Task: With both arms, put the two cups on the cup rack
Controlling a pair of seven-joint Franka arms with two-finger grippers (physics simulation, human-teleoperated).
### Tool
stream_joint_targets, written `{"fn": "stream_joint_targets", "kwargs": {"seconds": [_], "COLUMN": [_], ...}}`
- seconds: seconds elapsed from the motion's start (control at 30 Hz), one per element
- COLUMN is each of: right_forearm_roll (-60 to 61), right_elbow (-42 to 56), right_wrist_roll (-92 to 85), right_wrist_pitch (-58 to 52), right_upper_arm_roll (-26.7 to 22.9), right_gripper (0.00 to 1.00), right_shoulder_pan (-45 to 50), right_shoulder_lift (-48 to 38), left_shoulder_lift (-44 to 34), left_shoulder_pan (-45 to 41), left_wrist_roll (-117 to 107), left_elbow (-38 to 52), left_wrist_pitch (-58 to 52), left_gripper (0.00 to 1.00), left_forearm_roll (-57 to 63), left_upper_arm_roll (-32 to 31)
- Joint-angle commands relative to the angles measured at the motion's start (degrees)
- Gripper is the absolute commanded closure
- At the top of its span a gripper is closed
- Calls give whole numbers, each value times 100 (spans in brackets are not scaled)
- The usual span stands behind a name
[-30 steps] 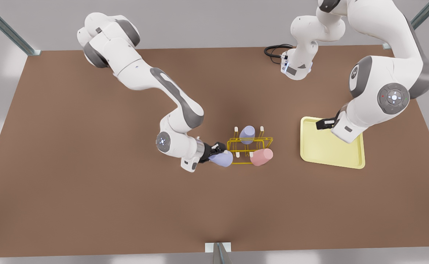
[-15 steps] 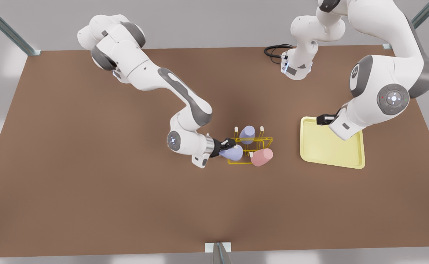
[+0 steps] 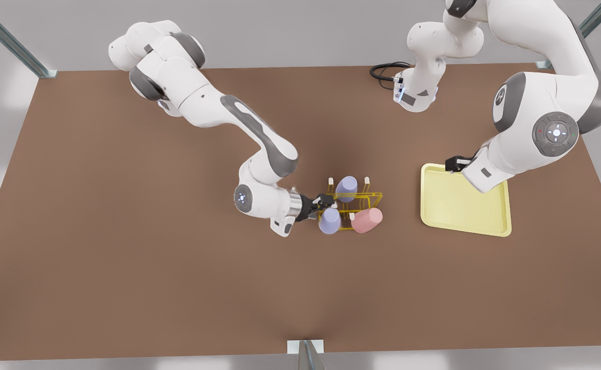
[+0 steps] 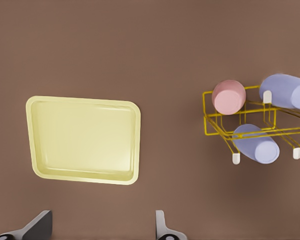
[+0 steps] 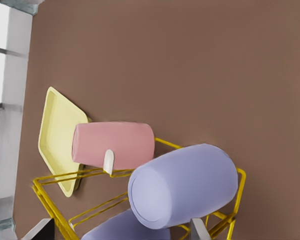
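Nearest, on the brown table point(image 3: 177, 288): the yellow wire rack point(image 3: 370, 196), loaded with three cups. In its near row, a lavender cup point(image 3: 329, 220) at the front view's left end and the pink cup point(image 3: 367, 220) at the right end, leaning toward the front view's right, the two just beside each other. Behind them in the far row, a second lavender cup point(image 3: 346, 188) tipped between two white-tipped pegs.

Level with the rack, on the front view's left: the right gripper point(image 3: 323, 202), reaching in sideways, just beside the near-row lavender cup. Fingers spread wide in the right wrist view, pinching nothing, with the lavender cup close in front of them and the pink cup beyond.

Farther toward the front view's right, well apart from the rack: the pale-yellow tray point(image 3: 485, 228). Above its far left corner, the left gripper point(image 3: 453, 163), waiting. Fingers point(image 4: 39, 225) parted in the left wrist view, nothing between them, tray below.

Farthest back, at the table's far edge: a coiled black cable point(image 3: 382, 69) beside an arm base.
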Motion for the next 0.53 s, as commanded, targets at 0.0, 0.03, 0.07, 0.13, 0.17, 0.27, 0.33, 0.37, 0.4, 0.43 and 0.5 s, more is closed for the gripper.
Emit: {"fn": "stream_joint_targets", "kwargs": {"seconds": [0.0,0.03,0.07,0.13,0.17,0.27,0.33,0.37,0.4,0.43,0.5], "right_forearm_roll": [48,-40,-329,-2681,-4236,-4980,-4953,-4927,-4927,-4927,-4892], "right_elbow": [145,162,154,154,154,259,-312,-593,-1015,-1033,-1112], "right_wrist_roll": [165,191,174,-19,-81,-90,-107,-116,-81,-116,-116], "right_wrist_pitch": [-558,-918,-1463,-3703,-3978,-5409,-5797,-5806,-5692,-5630,-5525], "right_upper_arm_roll": [0,-53,-184,-1660,-2116,-2356,-1398,-1372,-1371,-1371,-1371], "right_gripper": [0,0,0,0,0,0,0,0,0,0,0], "right_shoulder_pan": [-240,-477,-793,-1135,-1225,-1347,-2253,-2340,-2376,-2385,-2420], "right_shoulder_lift": [-78,-218,-394,-878,-974,-2450,-3497,-3778,-4138,-4139,-4139], "left_shoulder_lift": [-7,-7,2,2,-7,-7,2,2,2,-7,2], "left_shoulder_pan": [1,1,1,1,1,1,1,1,10,36,80], "left_wrist_roll": [246,246,246,246,246,246,246,246,246,246,246], "left_elbow": [-5,4,-5,-5,-5,4,-5,-5,-5,-5,-5], "left_wrist_pitch": [-84,-120,-120,-128,-128,-128,-128,-128,-128,-128,-128], "left_gripper": [0,0,0,0,0,0,0,0,0,0,0], "left_forearm_roll": [4,4,4,4,4,4,4,12,4,-5,4], "left_upper_arm_roll": [2,2,11,11,11,2,11,11,11,11,11]}}
